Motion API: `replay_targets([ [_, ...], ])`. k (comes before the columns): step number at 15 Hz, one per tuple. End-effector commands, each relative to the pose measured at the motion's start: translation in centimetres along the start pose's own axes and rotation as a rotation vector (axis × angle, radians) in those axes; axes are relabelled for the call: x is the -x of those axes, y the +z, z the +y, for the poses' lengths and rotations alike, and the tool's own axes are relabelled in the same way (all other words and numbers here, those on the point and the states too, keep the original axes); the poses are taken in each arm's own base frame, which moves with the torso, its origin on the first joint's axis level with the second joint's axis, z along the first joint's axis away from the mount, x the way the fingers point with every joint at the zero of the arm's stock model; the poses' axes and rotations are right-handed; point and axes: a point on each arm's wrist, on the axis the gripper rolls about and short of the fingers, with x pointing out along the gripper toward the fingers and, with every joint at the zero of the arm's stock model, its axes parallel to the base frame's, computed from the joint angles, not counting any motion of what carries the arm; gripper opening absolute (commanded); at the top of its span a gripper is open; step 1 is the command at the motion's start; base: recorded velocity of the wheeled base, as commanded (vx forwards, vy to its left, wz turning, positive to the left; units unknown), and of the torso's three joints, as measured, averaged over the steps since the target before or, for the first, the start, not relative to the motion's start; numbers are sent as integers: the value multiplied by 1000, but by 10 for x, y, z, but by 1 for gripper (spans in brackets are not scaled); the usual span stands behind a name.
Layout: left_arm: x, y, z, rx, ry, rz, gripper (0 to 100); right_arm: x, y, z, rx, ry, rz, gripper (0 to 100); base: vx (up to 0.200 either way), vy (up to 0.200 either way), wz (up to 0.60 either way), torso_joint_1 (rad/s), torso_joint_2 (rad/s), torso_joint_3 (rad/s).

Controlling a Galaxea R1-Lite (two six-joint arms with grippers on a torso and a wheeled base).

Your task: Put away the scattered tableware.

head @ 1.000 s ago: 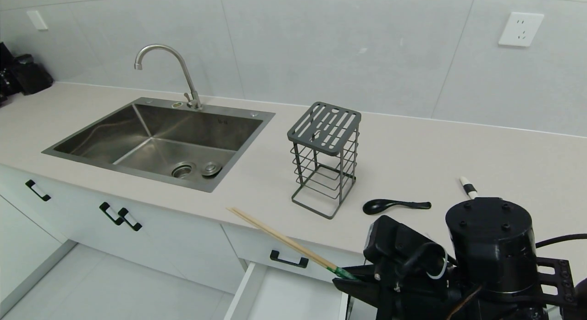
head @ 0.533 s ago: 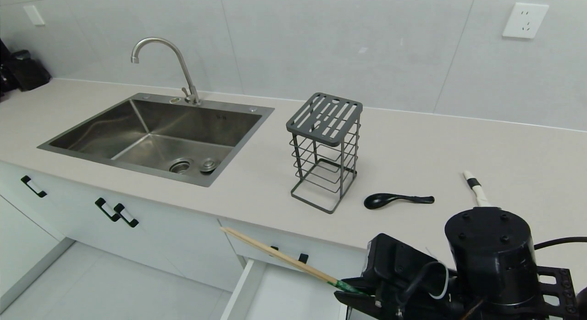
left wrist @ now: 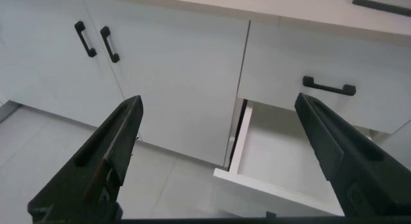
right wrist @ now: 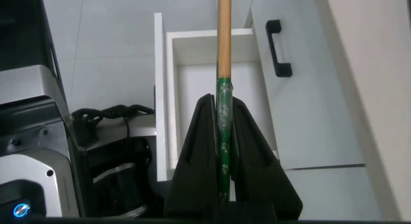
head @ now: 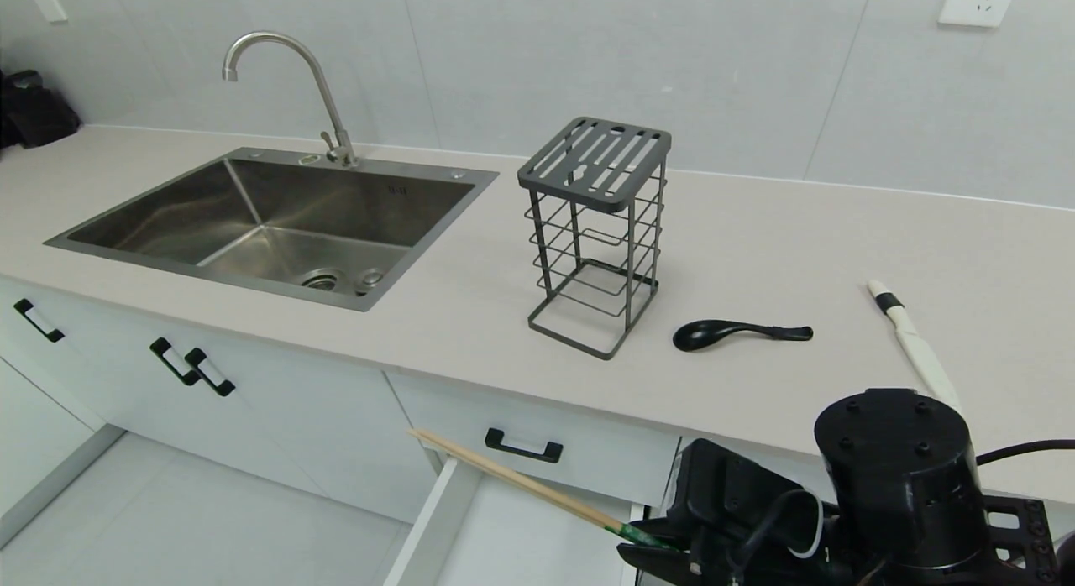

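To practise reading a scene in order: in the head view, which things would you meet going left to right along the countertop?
sink → wire rack → black spoon → white utensil

The right arm [head: 756, 502] is matte black: a round cap [head: 894, 435] dotted with screws, a holed bracket [head: 1020, 523], a black cable [head: 1029, 442] and a thin white loop [head: 816, 515]. The left gripper [left wrist: 218, 102] has long, black, tapering fingers [left wrist: 106, 163].
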Motion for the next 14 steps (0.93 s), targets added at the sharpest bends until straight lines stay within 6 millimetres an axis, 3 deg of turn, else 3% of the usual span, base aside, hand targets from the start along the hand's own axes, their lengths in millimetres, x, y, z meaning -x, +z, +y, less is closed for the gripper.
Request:
replay_targets([
  [1, 0, 0, 0, 0, 1, -1, 100, 0, 0, 0, 0, 0, -1, 0, 0, 0, 0, -271, 525, 251],
  [14, 0, 0, 0, 0, 1, -1, 100, -2, 5, 9, 14, 22, -11, 0, 0, 0, 0, -252, 487, 233],
])
